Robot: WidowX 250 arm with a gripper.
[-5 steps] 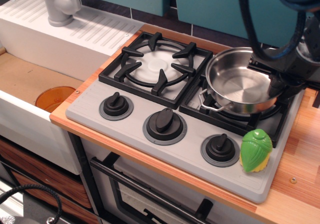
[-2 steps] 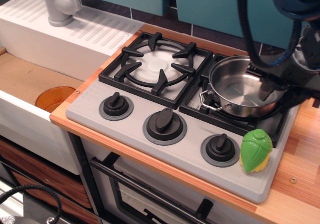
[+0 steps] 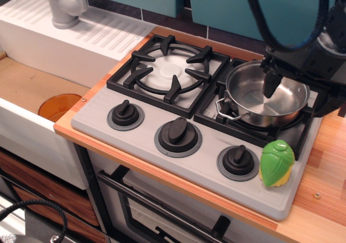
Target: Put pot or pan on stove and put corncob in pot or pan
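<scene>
The shiny steel pot (image 3: 250, 101) sits flat on the right burner of the grey stove (image 3: 146, 140), with one wire loop handle pointing front-left. My gripper (image 3: 296, 89) hangs just above the pot. One black finger (image 3: 270, 82) dips over the pot's inside and touches nothing; the other finger is mostly hidden at the right. The jaws stand apart and hold nothing. The corncob (image 3: 277, 163), green husk with a yellow base, stands upright on the stove's front right corner, beside the right knob (image 3: 238, 162).
The left burner grate (image 3: 170, 70) is bare. A sink basin with an orange disc (image 3: 59, 106) lies to the left, and a grey faucet (image 3: 65, 5) stands behind it. Wooden counter (image 3: 324, 162) runs along the stove's right side. Black cables hang at the top right.
The pot was tilted and held above the right burner; it now rests flat on it. My gripper has let go of the rim, opened and shifted left over the pot.
</scene>
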